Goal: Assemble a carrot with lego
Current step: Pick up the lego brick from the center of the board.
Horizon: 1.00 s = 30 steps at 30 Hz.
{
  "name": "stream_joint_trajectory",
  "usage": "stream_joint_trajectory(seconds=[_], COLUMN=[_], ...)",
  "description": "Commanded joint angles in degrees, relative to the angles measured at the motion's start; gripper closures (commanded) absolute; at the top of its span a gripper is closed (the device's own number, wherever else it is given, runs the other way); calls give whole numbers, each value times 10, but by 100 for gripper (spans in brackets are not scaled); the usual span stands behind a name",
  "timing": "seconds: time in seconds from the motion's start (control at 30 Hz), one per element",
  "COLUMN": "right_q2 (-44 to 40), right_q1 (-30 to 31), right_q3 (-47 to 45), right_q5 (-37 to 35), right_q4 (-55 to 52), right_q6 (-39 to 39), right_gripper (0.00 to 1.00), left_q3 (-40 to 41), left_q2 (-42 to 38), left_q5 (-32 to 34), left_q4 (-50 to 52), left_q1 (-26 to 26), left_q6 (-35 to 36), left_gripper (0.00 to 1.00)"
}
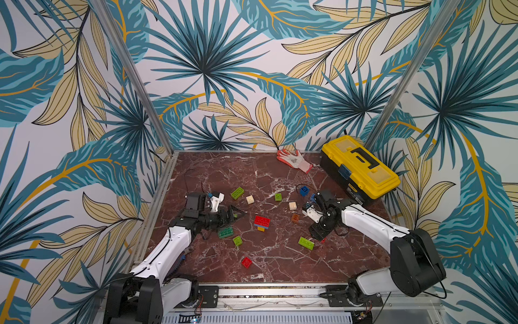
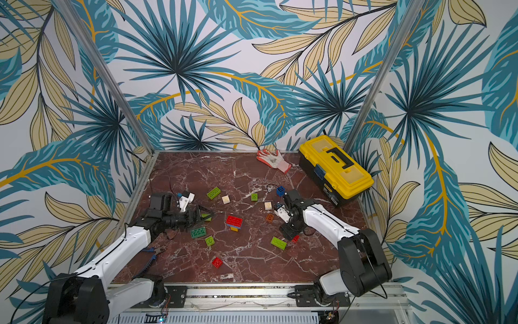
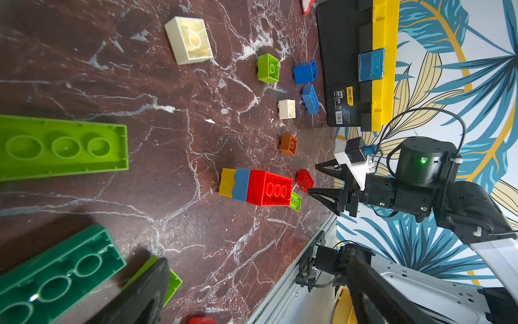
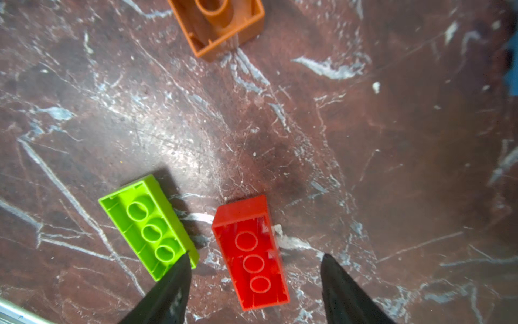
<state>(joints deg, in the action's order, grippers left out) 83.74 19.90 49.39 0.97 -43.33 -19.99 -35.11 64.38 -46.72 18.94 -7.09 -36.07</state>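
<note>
- Left wrist view takes in the left of the marble table point(image 3: 84, 70). The left gripper point(image 1: 238, 214) hangs well above the table with its jaws spread wide and nothing in them. A long lime brick point(image 3: 61, 147) lies right by its fingers and a dark green oblong brick point(image 3: 56, 280) just nearer.
- At the centre a joined stack point(image 1: 262, 223) of red, blue and yellow stands alone, with loose lego in green, cream and blue scattered around it.
- Right of centre is the action. In the right wrist view the right gripper point(image 4: 255, 255) is low over a red oblong brick point(image 4: 249, 246), with one jaw on either side and neither touching.
- That brick lies hollow side up. A lime oblong brick point(image 4: 148, 224) sits just beside it on the left, with one finger tip right at its end. The orange brick point(image 4: 218, 25) sits apart, farther back.
- For handling, I'd call the red brick light, hard and rigid. Its slick walls on a polished top mean it will likely skid if nudged off-centre.
- The best hold looks to be across the narrow width, on the two long flat walls at mid-length.
- The risk is that the finger shoves the lime neighbour as the jaws close.
- At the far right, a yellow toolbox point(image 1: 361, 168) and a glove point(image 1: 295, 160) are out of play.
</note>
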Motion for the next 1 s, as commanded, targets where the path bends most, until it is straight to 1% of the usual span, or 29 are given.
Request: stream_joint_trajectory(seconds=[0.0,0.1,0.27,0.47,0.63,0.73,0.8,0.9,0.97], right_q2=[21,31,33,48,74,77,70,48,36], right_q1=[-1,-1,-1,-2,-2,-1,-1,-1,4], right_q3=[-6,-5,-9,-10,0,9,21,60,110], right_q5=[14,7,-9,-13,-8,-9,-15,-16,-3], right_q4=[-4,-4,-7,-5,-13,-21,-32,-74,-114], right_q6=[-6,-5,-2,0,-1,-3,-1,3,12], right_gripper=[30,33,35,41,50,63,66,73,76], left_q3=[-20,-21,-21,-21,-22,-22,-22,-22,-21], left_q2=[-10,-11,-11,-13,-13,-13,-13,-12,-10], left_q5=[1,2,1,1,1,1,1,2,2], left_q4=[5,7,6,7,7,7,7,7,7], left_q1=[0,0,0,1,2,3,3,5,8], left_q6=[17,19,20,20,20,21,21,22,22], left_gripper=[1,1,1,1,1,1,1,1,1])
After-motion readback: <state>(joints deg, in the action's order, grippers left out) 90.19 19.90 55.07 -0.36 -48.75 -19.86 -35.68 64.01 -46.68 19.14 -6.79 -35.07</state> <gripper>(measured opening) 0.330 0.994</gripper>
